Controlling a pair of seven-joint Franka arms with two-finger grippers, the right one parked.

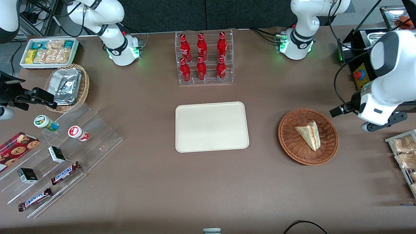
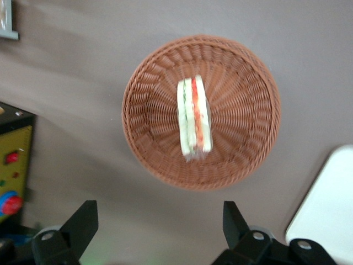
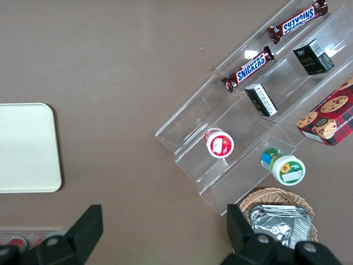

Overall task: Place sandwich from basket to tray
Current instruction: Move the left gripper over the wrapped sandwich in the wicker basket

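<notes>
Wicker holds everything so far: the sandwich (image 2: 193,117) lies in the basket (image 2: 242,83), my gripper (image 2: 160,221) hangs above with fingers apart and empty, and the tray (image 1: 212,126) beside it awaits the whole move.

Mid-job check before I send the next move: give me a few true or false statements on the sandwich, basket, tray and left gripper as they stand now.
1. The sandwich lies in the basket. True.
2. The tray already holds the sandwich. False: the tray is bare.
3. The gripper is shut on the sandwich. False: it is open, above the table beside the basket, holding nothing.
4. The tray lies nearer the front camera than the bottle rack. True.
</notes>
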